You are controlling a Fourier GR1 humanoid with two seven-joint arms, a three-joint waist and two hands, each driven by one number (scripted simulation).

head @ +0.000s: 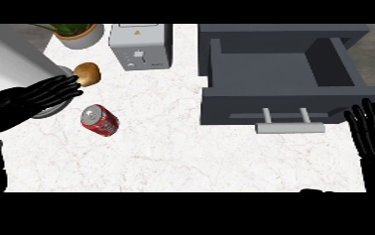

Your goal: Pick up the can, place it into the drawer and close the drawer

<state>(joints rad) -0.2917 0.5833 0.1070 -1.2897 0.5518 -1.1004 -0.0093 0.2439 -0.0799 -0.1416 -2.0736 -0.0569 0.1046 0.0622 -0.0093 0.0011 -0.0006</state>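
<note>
head view | can (99, 120) standing free | left hand (38, 98) open, empty | right hand (361, 130) edge-cut, fingers straight

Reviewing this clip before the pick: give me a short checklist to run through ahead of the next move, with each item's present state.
1. Can in view and reachable on the counter: ok, standing upright, nothing on it.
2. Drawer open with room inside: ok.
3. Left hand free: ok, fingers straight, above-left of the can, apart from it.
4. Right hand clear of the drawer handle: ok, open at the right edge.
5. Potato clear of the can: ok, though close to the left hand's fingertips.
6. Can's tendency to roll: cannot tell.
</note>
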